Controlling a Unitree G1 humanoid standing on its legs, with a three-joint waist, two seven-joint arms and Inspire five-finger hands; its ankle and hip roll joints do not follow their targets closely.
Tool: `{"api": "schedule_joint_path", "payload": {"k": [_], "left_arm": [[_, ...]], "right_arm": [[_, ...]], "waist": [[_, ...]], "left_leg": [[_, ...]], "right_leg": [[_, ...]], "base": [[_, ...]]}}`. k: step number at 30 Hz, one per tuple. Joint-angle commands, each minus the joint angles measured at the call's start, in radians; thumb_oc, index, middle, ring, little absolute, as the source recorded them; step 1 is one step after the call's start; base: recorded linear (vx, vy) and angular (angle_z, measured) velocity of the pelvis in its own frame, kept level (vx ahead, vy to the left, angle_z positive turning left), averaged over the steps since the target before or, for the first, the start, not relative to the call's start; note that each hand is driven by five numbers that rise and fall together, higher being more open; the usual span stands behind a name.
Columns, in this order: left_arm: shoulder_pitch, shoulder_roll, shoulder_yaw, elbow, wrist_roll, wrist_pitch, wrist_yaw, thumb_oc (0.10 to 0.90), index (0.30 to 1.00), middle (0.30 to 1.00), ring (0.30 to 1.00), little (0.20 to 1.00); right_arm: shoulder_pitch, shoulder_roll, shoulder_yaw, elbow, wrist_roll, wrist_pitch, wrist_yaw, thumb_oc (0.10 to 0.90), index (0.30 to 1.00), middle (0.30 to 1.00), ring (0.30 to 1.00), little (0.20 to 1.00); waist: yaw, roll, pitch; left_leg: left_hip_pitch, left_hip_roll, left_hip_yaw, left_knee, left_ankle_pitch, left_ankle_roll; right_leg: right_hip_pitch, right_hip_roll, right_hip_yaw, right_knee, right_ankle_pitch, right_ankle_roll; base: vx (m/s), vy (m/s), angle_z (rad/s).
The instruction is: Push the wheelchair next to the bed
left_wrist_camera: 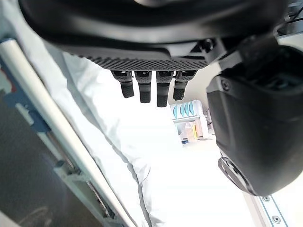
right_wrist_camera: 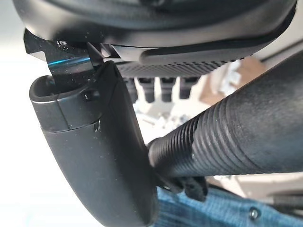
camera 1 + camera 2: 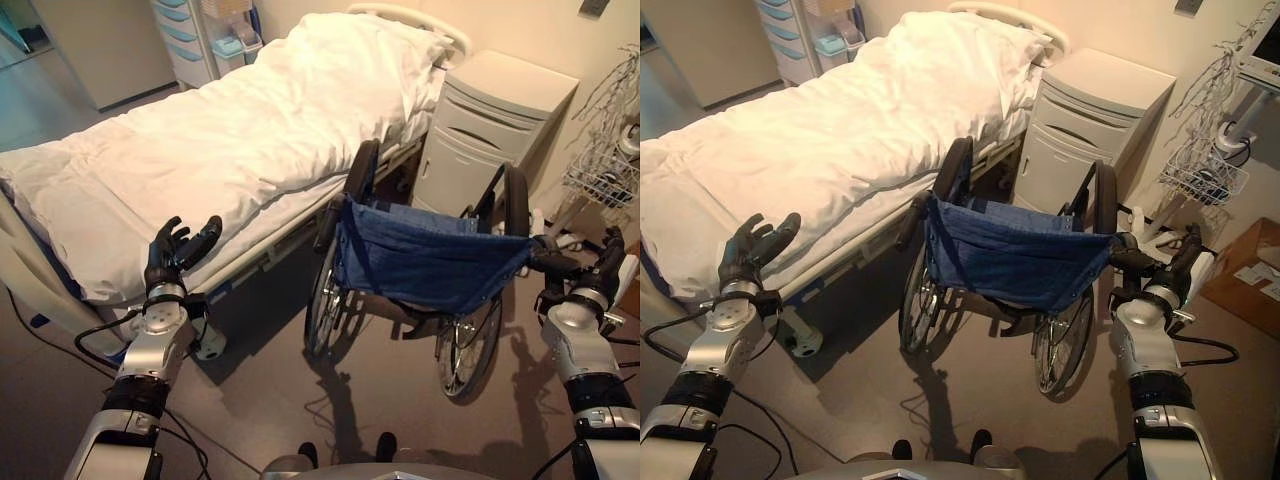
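1 wheelchair handle [image 2: 236, 137] lies beside right hand [image 3: 1185, 262] fingers [image 2: 163, 88].

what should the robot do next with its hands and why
Probably draw both open hands back, away from the blue-seated wheelchair; the right hand is still at the ribbed black right handle.

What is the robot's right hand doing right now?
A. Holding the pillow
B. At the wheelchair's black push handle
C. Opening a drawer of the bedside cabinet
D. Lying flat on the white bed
B: the right hand is at the ribbed black push handle of the wheelchair, with its thumb against the grip.
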Motion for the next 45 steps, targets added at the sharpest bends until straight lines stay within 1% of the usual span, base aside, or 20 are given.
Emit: {"api": "schedule_joint_path", "payload": {"k": [1,4,8,10,12,15,18,22,24,27,32,33,35,37,38,39,41,43,44,45], "left_arm": [[-0.038,0.055,0.058,-0.06,0.044,-0.116,0.009,0.8,0.9,0.9,0.9,0.9],[-0.025,0.048,0.064,-0.058,0.04,-0.091,-0.005,0.8,0.9,0.9,0.9,0.9],[0.005,0.031,0.079,-0.039,0.042,-0.078,-0.022,0.8,0.9,0.9,0.9,0.9],[0.028,0.016,0.095,-0.027,0.043,-0.077,-0.023,0.8,0.9,0.9,0.9,0.9],[0.051,0.0,0.122,0.005,0.048,-0.085,-0.039,0.8,0.9,0.9,0.9,0.9],[0.062,-0.015,0.158,0.068,0.048,-0.102,-0.06,0.8,0.9,0.9,0.9,0.9],[0.073,-0.031,0.187,0.14,0.018,-0.134,-0.085,0.8,0.9,0.9,0.9,0.9],[0.09,-0.062,0.198,0.168,-0.048,-0.154,-0.116,0.8,0.9,0.9,0.9,0.9],[0.102,-0.077,0.195,0.179,-0.058,-0.168,-0.128,0.8,0.9,0.9,0.9,0.9],[0.12,-0.115,0.166,0.184,-0.075,-0.174,-0.142,0.8,0.9,0.9,0.9,0.9],[0.14,-0.162,0.115,0.195,-0.08,-0.173,-0.158,0.8,0.9,0.9,0.9,0.9],[0.143,-0.183,0.092,0.205,-0.083,-0.174,-0.152,0.8,0.9,0.9,0.9,0.9],[0.143,-0.191,0.084,0.21,-0.081,-0.174,-0.156,0.8,0.9,0.9,0.9,0.9],[0.153,-0.229,0.053,0.245,-0.07,-0.176,-0.161,0.8,0.9,0.9,0.9,0.9],[0.158,-0.236,0.049,0.253,-0.07,-0.177,-0.164,0.8,0.9,0.9,0.9,0.9],[0.167,-0.258,0.045,0.286,-0.068,-0.179,-0.175,0.8,0.9,0.9,0.9,0.9],[0.176,-0.267,0.044,0.315,-0.053,-0.182,-0.185,0.8,0.9,0.9,0.9,0.9],[0.194,-0.279,0.039,0.385,-0.012,-0.19,-0.21,0.8,0.9,0.9,0.9,0.9],[0.196,-0.28,0.039,0.392,-0.01,-0.186,-0.212,0.8,0.9,0.9,0.9,0.9],[0.209,-0.289,0.033,0.441,0.006,-0.144,-0.208,0.8,0.9,0.9,0.9,0.9]], "right_arm": [[0.056,-0.216,-0.082,0.115,-0.102,0.023,-0.142,0.8,0.9,0.9,0.9,0.9],[0.069,-0.222,-0.107,0.099,-0.056,-0.019,-0.097,0.8,0.9,0.9,0.9,0.9],[0.078,-0.183,-0.159,0.035,0.161,-0.224,-0.01,0.8,0.9,0.9,0.9,0.9],[0.089,-0.147,-0.198,-0.026,0.287,-0.351,0.117,0.8,0.9,0.9,0.9,0.9],[0.098,-0.104,-0.227,-0.126,0.478,-0.42,0.298,0.8,0.9,0.9,0.9,0.9],[0.095,-0.052,-0.275,-0.169,0.758,-0.421,0.564,0.8,0.9,0.9,0.9,0.9],[0.073,-0.016,-0.325,-0.177,1.022,-0.413,0.727,0.8,0.9,0.9,0.9,0.9],[0.058,-0.002,-0.363,-0.175,1.131,-0.448,0.721,0.8,0.9,0.9,0.9,0.9],[0.053,-0.001,-0.382,-0.158,1.159,-0.475,0.698,0.8,0.9,0.9,0.9,0.9],[0.055,0.007,-0.438,-0.107,1.129,-0.583,0.536,0.8,0.9,0.9,0.9,0.9],[0.077,0.046,-0.476,-0.066,1.112,-0.683,0.377,0.8,0.9,0.9,0.9,0.9],[0.091,0.067,-0.482,-0.028,1.034,-0.676,0.3,0.8,0.9,0.9,0.9,0.9],[0.098,0.077,-0.479,-0.017,0.985,-0.67,0.264,0.8,0.9,0.9,0.9,0.9],[0.13,0.112,-0.444,0.07,0.785,-0.588,0.175,0.8,0.9,0.9,0.9,0.9],[0.156,0.111,-0.413,0.1,0.754,-0.554,0.157,0.8,0.9,0.9,0.9,0.9],[0.188,0.143,-0.364,0.178,0.694,-0.498,0.18,0.8,0.9,0.9,0.9,0.9],[0.21,0.159,-0.335,0.246,0.654,-0.455,0.221,0.8,0.9,0.9,0.9,0.9],[0.259,0.211,-0.265,0.393,0.604,-0.432,0.342,0.8,0.9,0.9,0.9,0.9],[0.263,0.215,-0.26,0.403,0.594,-0.426,0.347,0.8,0.9,0.9,0.9,0.9],[0.284,0.248,-0.196,0.476,0.551,-0.363,0.41,0.8,0.9,0.9,0.9,0.9]], "waist": [[-0.02,0.039,-0.034],[-0.024,0.037,-0.032],[-0.028,0.038,-0.028],[-0.032,0.038,-0.028],[-0.037,0.037,-0.028],[-0.046,0.034,-0.034],[-0.047,0.029,-0.046],[-0.042,0.025,-0.058],[-0.041,0.024,-0.062],[-0.044,0.025,-0.066],[-0.043,0.027,-0.065],[-0.045,0.029,-0.061],[-0.044,0.03,-0.06],[-0.044,0.034,-0.054],[-0.043,0.033,-0.05],[-0.041,0.034,-0.045],[-0.041,0.033,-0.044],[-0.039,0.03,-0.038],[-0.039,0.03,-0.038],[-0.04,0.029,-0.03]], "left_leg": [[-0.003,-0.042,0.056,0.011,-0.055,-0.006],[-0.003,-0.041,0.057,0.01,-0.056,-0.006],[-0.001,-0.038,0.063,0.01,-0.056,-0.008],[0.0,-0.037,0.067,0.01,-0.059,-0.008],[0.001,-0.036,0.071,0.01,-0.062,-0.009],[0.004,-0.035,0.083,0.01,-0.067,-0.013],[0.004,-0.032,0.102,0.01,-0.071,-0.02],[0.004,-0.03,0.115,0.01,-0.074,-0.024],[0.004,-0.029,0.119,0.01,-0.075,-0.024],[0.003,-0.029,0.122,0.011,-0.074,-0.024],[0.002,-0.029,0.123,0.011,-0.073,-0.021],[0.002,-0.03,0.121,0.011,-0.073,-0.018],[0.002,-0.031,0.12,0.011,-0.073,-0.017],[0.001,-0.033,0.115,0.012,-0.071,-0.013],[-0.001,-0.034,0.113,0.012,-0.069,-0.012],[-0.002,-0.035,0.111,0.012,-0.067,-0.01],[-0.003,-0.035,0.11,0.012,-0.066,-0.008],[-0.005,-0.037,0.103,0.012,-0.065,-0.002],[-0.005,-0.037,0.103,0.012,-0.065,-0.002],[0.0,-0.036,0.099,0.015,-0.069,0.001]], "right_leg": [[0.019,0.052,0.046,0.05,-0.066,0.02],[0.017,0.053,0.047,0.05,-0.066,0.022],[0.018,0.052,0.045,0.049,-0.065,0.022],[0.018,0.052,0.044,0.048,-0.065,0.022],[0.018,0.052,0.044,0.045,-0.065,0.023],[0.019,0.052,0.043,0.041,-0.066,0.026],[0.022,0.046,0.024,0.031,-0.065,0.033],[0.025,0.043,0.013,0.02,-0.061,0.036],[0.024,0.045,0.017,0.017,-0.06,0.035],[0.021,0.052,0.034,0.016,-0.058,0.031],[0.017,0.054,0.044,0.018,-0.055,0.029],[0.016,0.055,0.047,0.021,-0.054,0.027],[0.015,0.055,0.048,0.023,-0.053,0.026],[0.012,0.056,0.053,0.029,-0.053,0.024],[0.009,0.055,0.053,0.032,-0.053,0.023],[0.007,0.054,0.05,0.036,-0.052,0.022],[0.005,0.054,0.048,0.039,-0.055,0.021],[0.002,0.056,0.047,0.046,-0.059,0.018],[0.002,0.056,0.047,0.047,-0.06,0.018],[0.007,0.056,0.043,0.053,-0.068,0.017]], "base": [[-0.01,0.003,0.05],[-0.01,0.001,0.01],[0.0,0.0,0.0],[0.0,-0.002,-0.02],[0.01,-0.006,-0.11],[0.01,-0.01,-0.08],[0.01,-0.017,-0.12],[0.01,-0.015,-0.14],[0.02,-0.011,-0.08],[0.03,-0.007,-0.11],[0.0,0.0,0.0],[0.0,0.0,0.0],[0.02,0.002,-0.05],[0.0,-0.002,-0.08],[-0.03,-0.015,-0.05],[0.0,0.0,0.0],[-0.01,-0.017,-0.04],[0.0,0.0,0.0],[0.0,0.0,0.0],[-0.02,-0.015,-0.03]]}}
